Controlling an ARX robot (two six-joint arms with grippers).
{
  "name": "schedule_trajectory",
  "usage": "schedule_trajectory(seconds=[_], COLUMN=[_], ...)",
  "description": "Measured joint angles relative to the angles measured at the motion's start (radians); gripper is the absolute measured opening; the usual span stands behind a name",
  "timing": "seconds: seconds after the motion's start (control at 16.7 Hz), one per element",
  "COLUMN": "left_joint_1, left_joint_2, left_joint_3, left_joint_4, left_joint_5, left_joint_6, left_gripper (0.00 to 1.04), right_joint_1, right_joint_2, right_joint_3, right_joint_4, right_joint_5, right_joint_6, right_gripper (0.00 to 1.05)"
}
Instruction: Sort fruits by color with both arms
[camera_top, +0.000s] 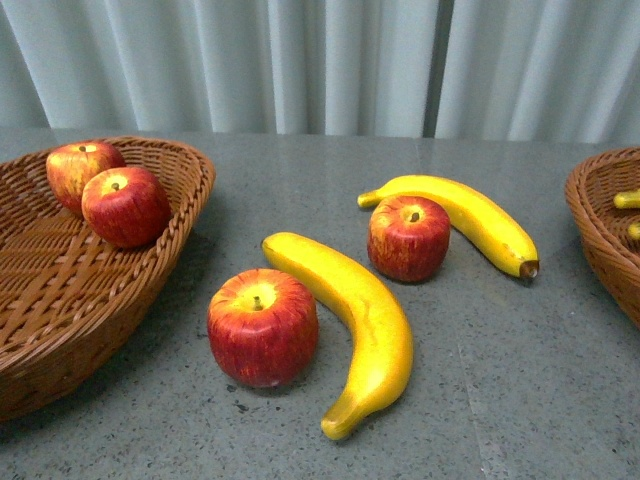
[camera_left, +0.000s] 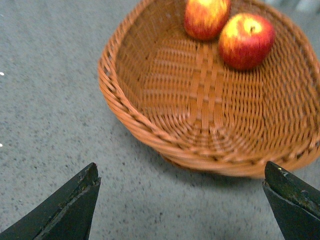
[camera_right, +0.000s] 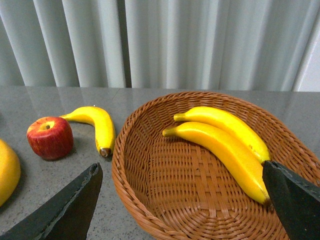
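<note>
Gleaming red apples (camera_top: 262, 327), brown-tipped yellow bananas (camera_top: 365, 320); left gripper (camera_left: 181, 167) and right gripper (camera_right: 181, 165) wide, empty.

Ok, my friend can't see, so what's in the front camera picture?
Two glossy red apples and two long curved yellow bananas lie on a grey table. A brown woven wicker basket on the left holds two more red apples; another wicker basket's edge shows at the right.

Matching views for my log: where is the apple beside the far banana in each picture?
Front view: apple right of centre, on the table just in front of the far banana.
Left wrist view: not in it.
Right wrist view: apple on the table beside that banana, outside the basket.
Shared landmark: that banana.
</note>
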Motion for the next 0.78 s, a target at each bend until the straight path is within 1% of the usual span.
schedule_trajectory(seconds=[0.06,0.12,0.18,0.24,0.3,0.42,0.54,0.78], left_joint_1=[0.019,0.067,0.132,0.157,0.144,0.109,0.071,-0.021], left_joint_2=[0.009,0.06,0.204,0.367,0.463,0.577,0.666,0.837], left_joint_3=[0.011,0.06,0.145,0.225,0.287,0.372,0.446,0.599], left_joint_4=[0.021,0.116,0.285,0.434,0.502,0.555,0.575,0.502], left_joint_5=[0.014,0.055,0.134,0.201,0.247,0.282,0.3,0.348], left_joint_6=[-0.001,0.006,0.058,0.127,0.165,0.213,0.248,0.327], left_gripper=[0.98,0.98,0.98,0.98,0.98,0.98,0.98,0.98], right_joint_1=[0.0,0.0,0.0,0.0,0.0,0.0,0.0,0.0], right_joint_2=[0.0,0.0,0.0,0.0,0.0,0.0,0.0,0.0], right_joint_3=[0.0,0.0,0.0,0.0,0.0,0.0,0.0,0.0], right_joint_4=[-0.002,0.0,0.0,-0.001,0.0,0.0,0.0,-0.001], right_joint_5=[0.0,0.0,0.0,0.0,0.0,0.0,0.0,0.0], right_joint_6=[0.0,0.0,0.0,0.0,0.0,0.0,0.0,0.0], right_gripper=[0.98,0.98,0.98,0.98,0.98,0.98,0.98,0.98])
